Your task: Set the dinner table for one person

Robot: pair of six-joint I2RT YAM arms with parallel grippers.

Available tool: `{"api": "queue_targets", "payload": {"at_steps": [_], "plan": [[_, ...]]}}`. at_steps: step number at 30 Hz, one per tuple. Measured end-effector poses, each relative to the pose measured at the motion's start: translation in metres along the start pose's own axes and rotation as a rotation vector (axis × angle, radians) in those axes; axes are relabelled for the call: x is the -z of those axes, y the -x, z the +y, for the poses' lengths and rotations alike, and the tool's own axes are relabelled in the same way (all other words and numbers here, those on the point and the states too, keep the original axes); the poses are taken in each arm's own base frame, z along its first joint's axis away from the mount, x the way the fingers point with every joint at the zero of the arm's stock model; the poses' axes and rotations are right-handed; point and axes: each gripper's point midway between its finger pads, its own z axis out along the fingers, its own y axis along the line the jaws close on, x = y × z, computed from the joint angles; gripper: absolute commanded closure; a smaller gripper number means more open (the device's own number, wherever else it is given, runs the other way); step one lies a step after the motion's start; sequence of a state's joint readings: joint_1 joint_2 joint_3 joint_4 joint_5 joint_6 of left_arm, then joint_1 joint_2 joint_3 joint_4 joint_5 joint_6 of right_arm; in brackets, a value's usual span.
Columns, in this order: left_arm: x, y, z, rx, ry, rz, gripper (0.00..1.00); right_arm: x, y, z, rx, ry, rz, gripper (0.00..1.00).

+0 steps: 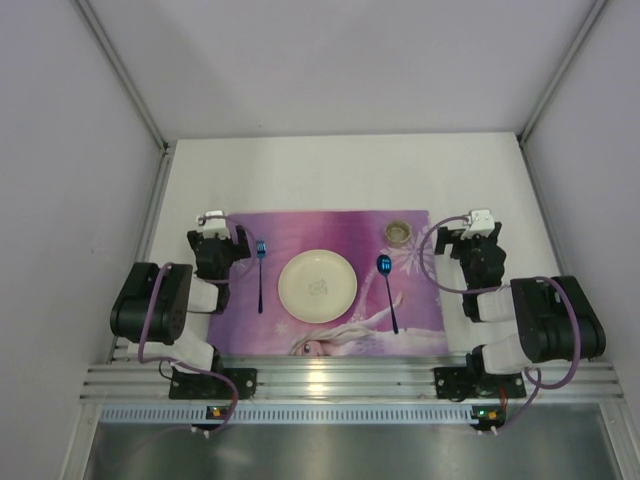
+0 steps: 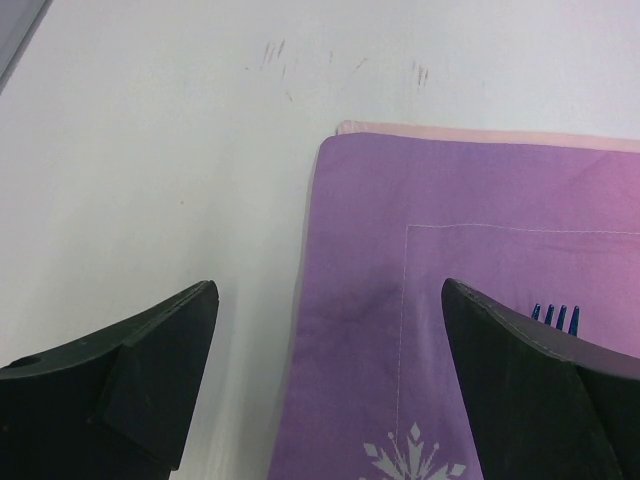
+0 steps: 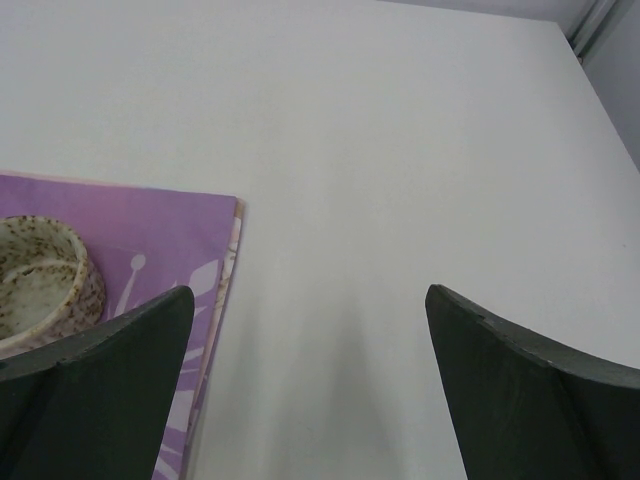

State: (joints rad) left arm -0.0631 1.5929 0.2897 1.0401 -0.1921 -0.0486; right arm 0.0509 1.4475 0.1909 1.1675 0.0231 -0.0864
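Observation:
The white dinner table (image 1: 330, 175) carries a purple snowflake mat (image 1: 330, 222). On the mat lie a cream plate (image 1: 317, 285) in the middle, a blue fork (image 1: 260, 272) to its left, a blue spoon (image 1: 387, 290) to its right and a small speckled cup (image 1: 399, 232) at the far right corner. My left gripper (image 1: 222, 228) is open and empty over the mat's left edge (image 2: 330, 300); the fork's tines (image 2: 556, 316) show beside its right finger. My right gripper (image 1: 470, 232) is open and empty over bare table (image 3: 400, 200) just right of the mat, with the cup (image 3: 40, 275) to its left.
A ribbed aluminium rail (image 1: 340, 380) runs along the near edge of the table. Pale walls close in the back and both sides. Bare white tabletop lies behind the mat.

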Motion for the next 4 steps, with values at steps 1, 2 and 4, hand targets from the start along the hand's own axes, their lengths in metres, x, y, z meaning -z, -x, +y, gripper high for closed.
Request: {"api": "queue_targets", "payload": {"at_steps": [1, 2, 4], "plan": [[-0.0001, 0.0002, 0.0000, 0.000, 0.000, 0.000, 0.01, 0.0000, 0.0000, 0.0000, 0.000, 0.000, 0.000, 0.00], [0.0000, 0.0001, 0.0000, 0.000, 0.000, 0.000, 0.01, 0.0000, 0.0000, 0.0000, 0.000, 0.000, 0.000, 0.00], [0.0000, 0.0001, 0.0001, 0.000, 0.000, 0.000, 0.01, 0.0000, 0.0000, 0.0001, 0.000, 0.000, 0.000, 0.00]]}}
